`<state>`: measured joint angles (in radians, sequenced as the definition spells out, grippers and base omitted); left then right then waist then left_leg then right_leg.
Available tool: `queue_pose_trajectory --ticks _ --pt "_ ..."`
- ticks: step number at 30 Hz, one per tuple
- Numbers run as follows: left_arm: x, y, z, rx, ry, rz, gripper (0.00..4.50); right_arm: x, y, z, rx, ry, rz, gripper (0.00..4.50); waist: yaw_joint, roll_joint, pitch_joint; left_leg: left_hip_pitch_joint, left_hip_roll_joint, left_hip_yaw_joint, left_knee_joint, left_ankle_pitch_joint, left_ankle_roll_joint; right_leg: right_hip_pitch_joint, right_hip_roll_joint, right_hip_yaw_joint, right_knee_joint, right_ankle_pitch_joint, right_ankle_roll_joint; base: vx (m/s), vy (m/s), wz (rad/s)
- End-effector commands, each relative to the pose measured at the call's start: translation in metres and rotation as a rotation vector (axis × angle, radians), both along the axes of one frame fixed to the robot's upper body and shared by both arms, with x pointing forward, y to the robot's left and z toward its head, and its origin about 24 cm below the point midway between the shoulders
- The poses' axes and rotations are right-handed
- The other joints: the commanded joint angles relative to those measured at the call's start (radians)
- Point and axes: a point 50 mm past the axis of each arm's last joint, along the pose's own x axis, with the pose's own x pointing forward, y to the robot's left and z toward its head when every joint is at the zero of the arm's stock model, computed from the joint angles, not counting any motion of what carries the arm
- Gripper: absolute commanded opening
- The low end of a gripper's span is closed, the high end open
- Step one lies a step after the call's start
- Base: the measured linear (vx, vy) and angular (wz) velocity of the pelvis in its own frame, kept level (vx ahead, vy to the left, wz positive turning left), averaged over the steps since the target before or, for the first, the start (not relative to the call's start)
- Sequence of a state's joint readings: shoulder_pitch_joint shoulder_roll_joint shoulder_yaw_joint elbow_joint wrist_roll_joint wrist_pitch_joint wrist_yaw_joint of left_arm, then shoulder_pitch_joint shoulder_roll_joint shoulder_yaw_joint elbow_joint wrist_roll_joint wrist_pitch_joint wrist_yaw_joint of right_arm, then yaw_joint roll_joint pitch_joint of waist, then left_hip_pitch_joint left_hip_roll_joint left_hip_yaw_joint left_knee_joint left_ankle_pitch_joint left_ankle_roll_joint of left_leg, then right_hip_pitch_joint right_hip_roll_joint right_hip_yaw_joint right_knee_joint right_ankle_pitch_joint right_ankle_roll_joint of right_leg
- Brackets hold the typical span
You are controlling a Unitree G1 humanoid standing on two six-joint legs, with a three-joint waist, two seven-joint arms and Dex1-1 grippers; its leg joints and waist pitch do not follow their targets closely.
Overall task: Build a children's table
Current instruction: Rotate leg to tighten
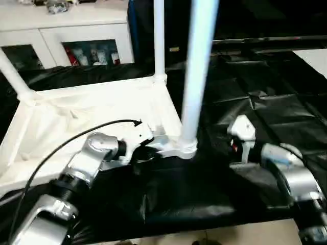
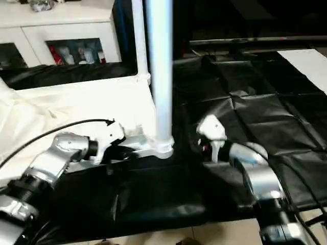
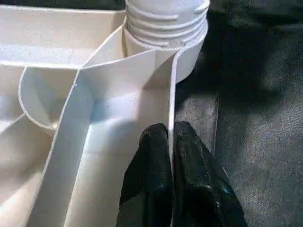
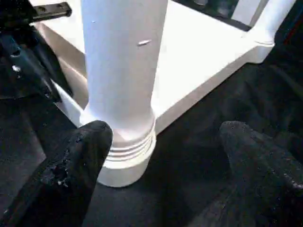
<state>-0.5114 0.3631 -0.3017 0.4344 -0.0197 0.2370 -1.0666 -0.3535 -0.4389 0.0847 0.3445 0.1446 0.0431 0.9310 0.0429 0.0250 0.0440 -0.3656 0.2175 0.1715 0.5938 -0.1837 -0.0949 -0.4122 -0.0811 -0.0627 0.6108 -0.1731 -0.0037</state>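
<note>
The children's table lies upside down on a black sheet, its white ribbed top [image 1: 76, 112] facing up. Three white tube legs stand in corner sockets: a near one [image 1: 196, 76], a far one [image 1: 159, 35] and one at the left [image 1: 13, 76]. My left gripper [image 1: 153, 148] is shut on the top's thin rim wall [image 3: 173, 85], just beside the near leg's threaded socket [image 3: 165, 19]. The black fingers [image 3: 151, 156] pinch the wall from both sides. My right gripper [image 4: 165, 137] stands open a little to the right of that leg [image 4: 123, 61], its fingertips wide apart and clear of it.
A white cabinet with glass doors [image 1: 76, 30] stands behind the table top. The crinkled black sheet [image 1: 265, 92] covers the surface to the right and front. A white panel [image 1: 314, 58] shows at the far right, and pale floor [image 1: 245, 237] lies along the near edge.
</note>
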Motion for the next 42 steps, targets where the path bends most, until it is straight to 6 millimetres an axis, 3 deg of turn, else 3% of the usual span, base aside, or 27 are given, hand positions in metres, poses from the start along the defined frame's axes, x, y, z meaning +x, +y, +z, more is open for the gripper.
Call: queue_pose_trajectory --ticks 1,2,4,5,8,9,10,11,12,15,19,22,24,26,31,32,37,42 --pt "-0.004 -0.001 -0.003 -0.058 0.02 0.01 0.0 0.003 0.0 0.003 -0.011 -0.012 0.011 4.09 0.006 -0.033 -0.061 0.001 0.004 0.009 -0.064 -0.189 0.082 0.049 -0.044 0.032 -0.082 -0.311 -0.177 0.0 0.0 0.0" --pt "-0.006 0.0 -0.005 -0.05 0.025 0.008 0.0 0.004 0.001 0.002 -0.013 -0.008 0.018 4.09 0.006 -0.041 -0.062 -0.001 0.005 0.009 -0.064 -0.179 0.085 0.05 -0.043 0.032 -0.078 -0.282 -0.184 0.0 0.0 0.0" --pt "-0.008 0.003 -0.008 -0.029 0.039 -0.002 0.0 0.007 0.003 0.001 -0.017 -0.006 0.027 4.09 0.005 -0.042 -0.061 -0.002 0.004 0.008 -0.065 -0.175 0.086 0.052 -0.044 0.031 -0.073 -0.27 -0.187 0.0 0.0 0.0" --pt "-0.01 0.006 -0.009 0.002 0.05 -0.022 0.0 0.008 0.006 0.004 -0.014 -0.007 0.047 4.09 0.001 -0.051 -0.059 -0.003 0.004 0.009 -0.066 -0.189 0.081 0.052 -0.045 0.031 -0.076 -0.292 -0.181 0.0 0.0 0.0" --pt "-0.012 0.009 -0.011 0.063 0.054 -0.048 0.0 0.01 0.007 0.005 -0.019 -0.01 0.056 4.09 -0.001 -0.055 -0.057 -0.002 0.006 0.008 -0.068 -0.198 0.073 0.05 -0.047 0.032 -0.077 -0.313 -0.171 0.0 0.0 0.0" --pt "-0.012 0.011 -0.013 0.094 0.049 -0.059 0.0 0.01 0.008 0.004 -0.029 -0.01 0.066 4.09 -0.002 -0.064 -0.057 -0.001 0.006 0.009 -0.068 -0.2 0.071 0.05 -0.047 0.033 -0.078 -0.317 -0.167 0.0 0.0 0.0" --pt "-0.012 0.011 -0.014 0.105 0.047 -0.063 0.0 0.011 0.008 0.004 -0.033 -0.01 0.069 4.09 -0.001 -0.061 -0.057 0.0 0.007 0.008 -0.069 -0.203 0.069 0.049 -0.048 0.033 -0.078 -0.321 -0.166 0.0 0.0 0.0" --pt "-0.012 0.012 -0.014 0.116 0.045 -0.067 0.0 0.011 0.009 0.003 -0.037 -0.011 0.073 4.09 0.0 -0.065 -0.056 0.0 0.007 0.008 -0.07 -0.207 0.065 0.047 -0.048 0.033 -0.08 -0.327 -0.161 0.0 0.0 0.0" --pt "-0.011 0.014 -0.015 0.16 0.038 -0.083 0.0 0.012 0.014 0.001 -0.057 -0.013 0.109 4.09 -0.003 -0.077 -0.056 0.0 0.008 0.009 -0.071 -0.219 0.06 0.047 -0.047 0.033 -0.081 -0.338 -0.158 0.0 0.0 0.0" --pt "-0.011 0.013 -0.015 0.175 0.035 -0.094 0.0 0.014 0.019 0.0 -0.057 -0.016 0.13 4.09 -0.002 -0.072 -0.055 0.003 0.009 0.006 -0.073 -0.247 0.043 0.045 -0.05 0.034 -0.083 -0.372 -0.149 0.0 0.0 0.0" --pt "-0.01 0.009 -0.011 0.152 0.025 -0.104 0.0 0.018 0.027 -0.001 -0.056 -0.007 0.155 4.09 -0.01 -0.076 -0.053 -0.001 0.007 0.002 -0.079 -0.289 0.023 0.048 -0.046 0.031 -0.086 -0.392 -0.142 0.0 0.0 0.0" --pt "-0.009 0.006 -0.011 0.132 0.031 -0.105 0.0 0.01 0.032 -0.003 -0.046 0.04 0.256 4.09 -0.007 -0.078 -0.053 0.01 0.008 0.003 -0.077 -0.323 0.026 0.042 -0.046 0.032 -0.091 -0.415 -0.142 0.0 0.0 0.0" --pt "-0.009 0.006 -0.011 0.132 0.031 -0.105 0.0 0.008 0.031 -0.004 -0.05 0.045 0.269 4.09 -0.003 -0.083 -0.057 0.012 0.011 0.004 -0.075 -0.305 0.031 0.042 -0.048 0.035 -0.088 -0.376 -0.156 0.0 0.0 0.0" --pt "-0.008 0.004 -0.01 0.125 0.031 -0.105 0.0 0.008 0.029 -0.005 -0.046 0.054 0.271 4.09 0.003 -0.08 -0.058 0.01 0.012 0.006 -0.077 -0.267 0.037 0.046 -0.044 0.036 -0.074 -0.27 -0.196 0.0 0.0 0.0" --pt "-0.006 0.003 -0.007 0.108 0.033 -0.11 0.0 0.015 0.027 -0.005 -0.04 0.047 0.221 4.09 0.008 -0.076 -0.059 0.011 0.01 0.008 -0.076 -0.254 0.034 0.049 -0.045 0.036 -0.073 -0.246 -0.208 0.0 0.0 0.0" --pt "-0.006 0.003 -0.007 0.108 0.033 -0.111 0.0 0.016 0.027 -0.005 -0.039 0.046 0.213 4.09 0.009 -0.072 -0.058 0.011 0.009 0.007 -0.076 -0.258 0.031 0.048 -0.045 0.036 -0.074 -0.254 -0.208 0.0 0.0 0.0" --pt "-0.007 0.003 -0.008 0.118 0.042 -0.127 0.0 0.022 0.031 -0.007 0.006 0.069 0.175 4.09 0.011 -0.07 -0.058 0.014 0.011 0.004 -0.08 -0.29 0.017 0.047 -0.047 0.035 -0.079 -0.305 -0.195 0.0 0.0 0.0" --pt "-0.007 0.005 -0.008 0.121 0.046 -0.129 0.0 0.026 0.035 -0.01 0.023 0.092 0.159 3.75 0.012 -0.07 -0.059 0.013 0.012 0.005 -0.08 -0.268 0.017 0.049 -0.045 0.036 -0.071 -0.239 -0.213 0.0 0.0 0.0"
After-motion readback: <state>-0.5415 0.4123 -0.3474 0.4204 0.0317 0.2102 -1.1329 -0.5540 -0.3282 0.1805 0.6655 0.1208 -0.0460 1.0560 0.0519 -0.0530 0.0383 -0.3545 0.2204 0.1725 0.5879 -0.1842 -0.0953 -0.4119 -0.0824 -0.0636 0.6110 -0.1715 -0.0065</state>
